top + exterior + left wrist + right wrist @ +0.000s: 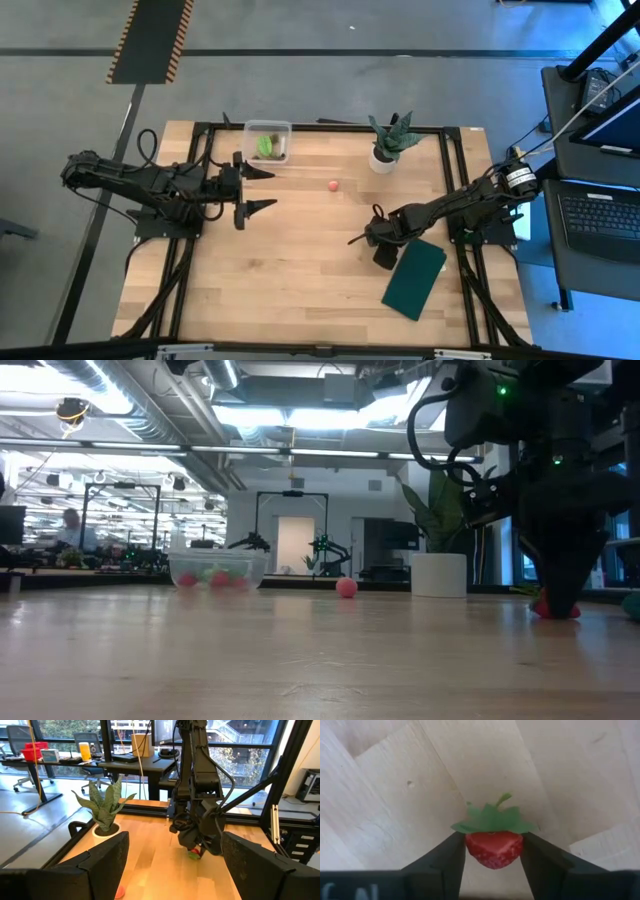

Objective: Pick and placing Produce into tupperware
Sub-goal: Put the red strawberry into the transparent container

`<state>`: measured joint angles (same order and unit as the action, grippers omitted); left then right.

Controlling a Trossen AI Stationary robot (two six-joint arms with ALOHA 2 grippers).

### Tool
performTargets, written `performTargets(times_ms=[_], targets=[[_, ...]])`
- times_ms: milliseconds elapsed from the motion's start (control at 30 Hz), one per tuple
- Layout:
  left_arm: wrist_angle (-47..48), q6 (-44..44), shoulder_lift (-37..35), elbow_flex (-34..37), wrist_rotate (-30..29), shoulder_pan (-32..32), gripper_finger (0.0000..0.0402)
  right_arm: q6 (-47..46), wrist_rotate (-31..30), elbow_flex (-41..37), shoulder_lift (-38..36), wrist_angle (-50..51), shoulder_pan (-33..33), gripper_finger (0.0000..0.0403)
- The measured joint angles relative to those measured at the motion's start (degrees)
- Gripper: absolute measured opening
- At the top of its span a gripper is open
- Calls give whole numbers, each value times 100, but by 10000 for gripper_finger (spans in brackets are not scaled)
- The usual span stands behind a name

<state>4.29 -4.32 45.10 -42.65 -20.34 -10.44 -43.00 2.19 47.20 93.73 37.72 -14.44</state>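
My right gripper [494,841] points down at the table beside the flat dark green rectangle [415,278] and is shut on a small red strawberry [494,849] with a green leafy cap. The clear tupperware [268,142] sits near the table's far edge, with the bright green lumpy piece [264,146] and some red pieces [186,578] inside. The pinkish round fruit [333,185] lies on the wood right of the tub. My left gripper [262,190] is open and hovers just near of the tub, pointing toward the table's right. My right gripper pinches the strawberry's red body [494,854] between its two fingers, one on each side, just under the leafy cap [492,817]. The fingers come from above, pointing down. In the low view the strawberry [555,610] is at the table top.
A spiky green plant in a white pot [386,150] stands near the far edge, right of the pink fruit. The dark green rectangle lies right beside my right gripper. Bare wood [290,270] spreads across the table's middle and near left.
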Motion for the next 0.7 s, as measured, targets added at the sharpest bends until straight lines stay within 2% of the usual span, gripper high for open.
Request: performTargets(times_ms=[133, 400, 700], targets=[[0, -2, 0, 0, 0, 0, 309, -3, 18, 0, 1, -10, 0, 184], [0, -1, 0, 0, 0, 0, 309, 0, 16, -4, 2, -1, 0, 149], [2, 0, 0, 0, 2, 0, 308, 0, 27, -4, 7, -12, -4, 167]])
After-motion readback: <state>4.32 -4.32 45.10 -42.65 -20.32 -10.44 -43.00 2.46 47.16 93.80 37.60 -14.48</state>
